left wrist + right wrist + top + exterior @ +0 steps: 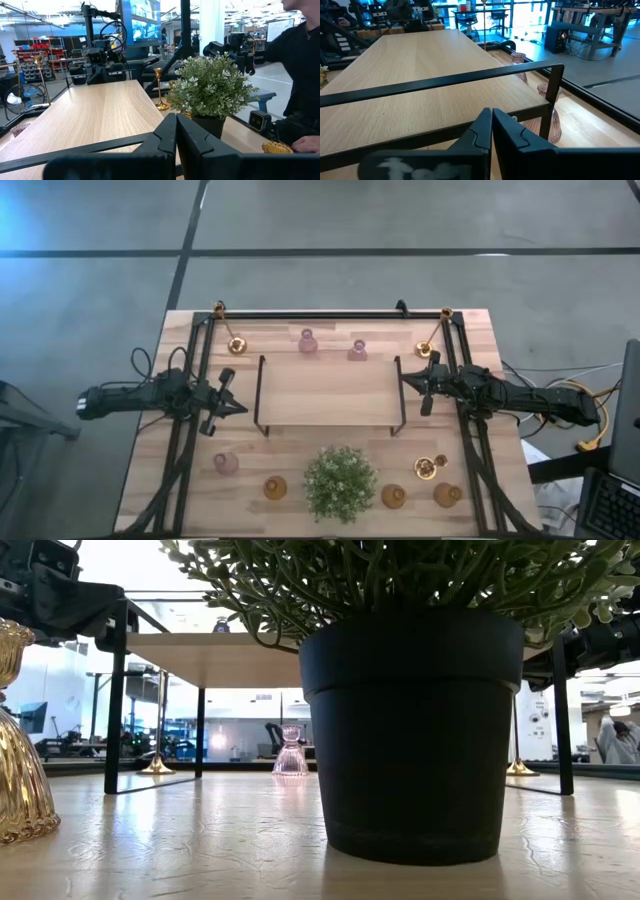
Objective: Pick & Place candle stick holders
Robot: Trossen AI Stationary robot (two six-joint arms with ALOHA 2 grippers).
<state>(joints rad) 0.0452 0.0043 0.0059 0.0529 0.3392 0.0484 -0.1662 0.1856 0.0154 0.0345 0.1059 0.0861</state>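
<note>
Brass, pink and amber candle stick holders point(306, 341) sit untouched on the surface point(470, 405), beyond and behind both closed, empty end effectors, left end effector point(238, 406) and right end effector point(405, 380), flanking the shelf point(328, 392), so you must open one and reach.

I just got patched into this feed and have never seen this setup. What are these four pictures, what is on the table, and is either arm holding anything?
Two dark robot arms work at a wooden table. One picture looks straight down, one sits at table height behind the potted plant, and two look out from the arms' wrists. The left claw and right claw are both shut and empty, flanking a small raised shelf. Around it stand candle holders: brass sticks, pink glass ones and amber glass ones. A person shows beyond the table in the left wrist picture.
</note>
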